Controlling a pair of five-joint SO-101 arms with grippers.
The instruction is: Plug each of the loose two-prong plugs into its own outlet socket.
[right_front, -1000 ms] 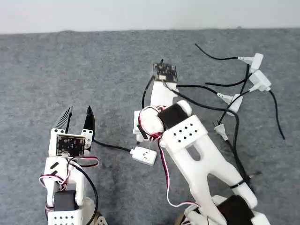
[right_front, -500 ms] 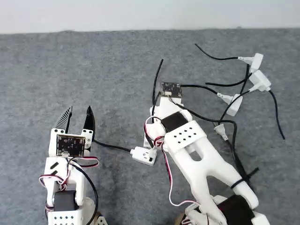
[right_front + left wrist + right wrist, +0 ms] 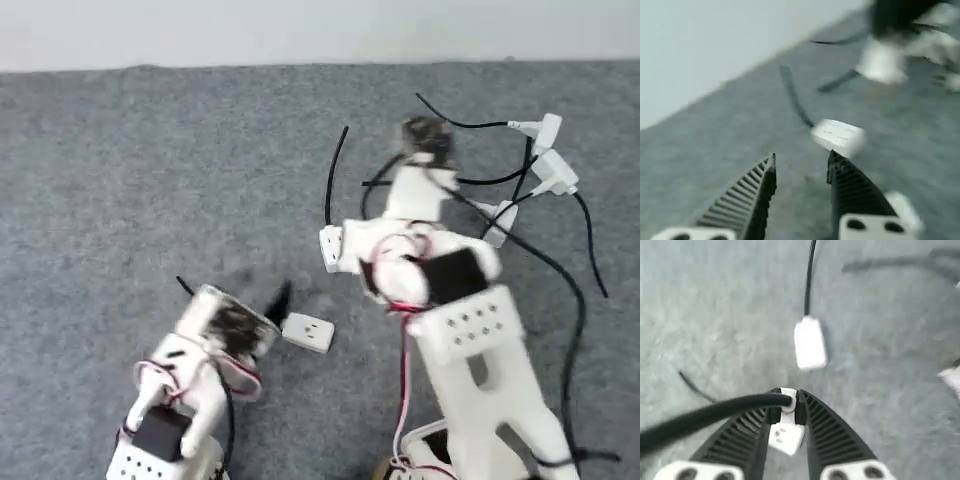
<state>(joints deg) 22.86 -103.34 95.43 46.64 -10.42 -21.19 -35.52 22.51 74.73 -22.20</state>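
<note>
Grey surface: my right pincer clamps a corded connector, likely for mating; left pincer gapes, facing a loose socket.

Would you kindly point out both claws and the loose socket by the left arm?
left claw [image 3: 802,156]: left wrist view, between fingertips.
right claw [image 3: 787,393]: right wrist view, between fingertips, gripping corded piece [image 3: 785,437].
socket [image 3: 307,333]: high view, top face.

Socket just ahead of left tool, another socket beyond right tool, corded piece in it, plugs far right
</note>
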